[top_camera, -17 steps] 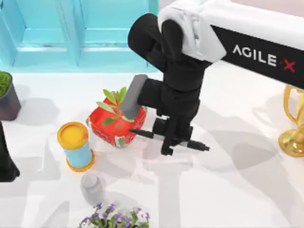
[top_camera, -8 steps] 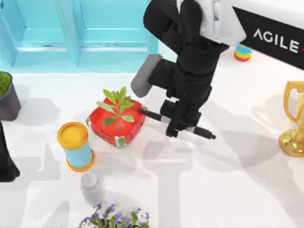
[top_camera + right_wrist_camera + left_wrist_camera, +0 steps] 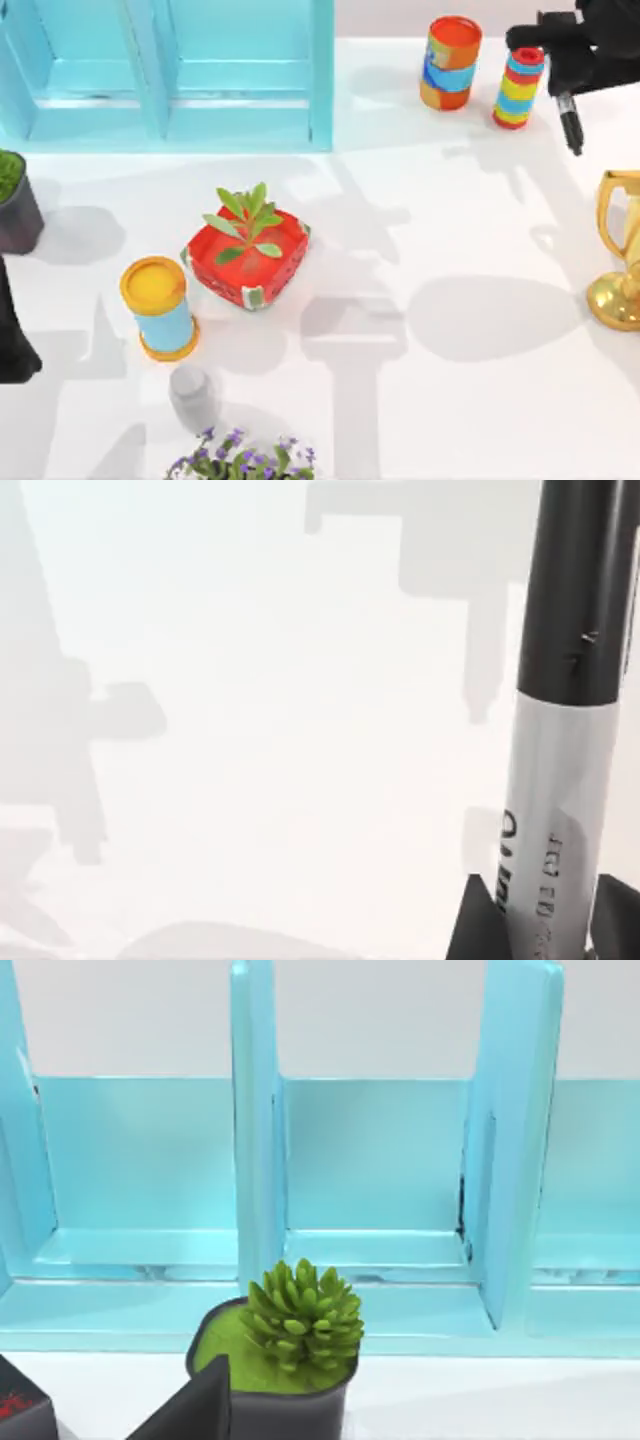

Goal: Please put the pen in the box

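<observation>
The pen [image 3: 571, 122] hangs at the back right of the table, its black tip pointing toward the front, with my right gripper [image 3: 567, 84] shut on it. In the right wrist view the pen [image 3: 560, 730] shows its grey printed middle between the two dark fingertips [image 3: 475, 920], high above bare white table. The box [image 3: 170, 70] is the turquoise compartmented one along the back left, far from the pen; the left wrist view looks into its open compartments [image 3: 375, 1160]. My left arm [image 3: 10, 340] is parked at the left edge.
A red pot with a plant [image 3: 247, 255] stands mid-table, with a yellow-topped can [image 3: 158, 305], a grey bottle [image 3: 192, 395] and purple flowers [image 3: 245, 458] toward the front left. A succulent pot [image 3: 15, 205] stands far left. An orange can [image 3: 450, 62], a striped stack [image 3: 520, 88] and a gold trophy [image 3: 620, 250] stand at the right.
My right arm has risen and swung from beside the red pot to the back right corner, carrying the pen with it. The left arm has not moved.
</observation>
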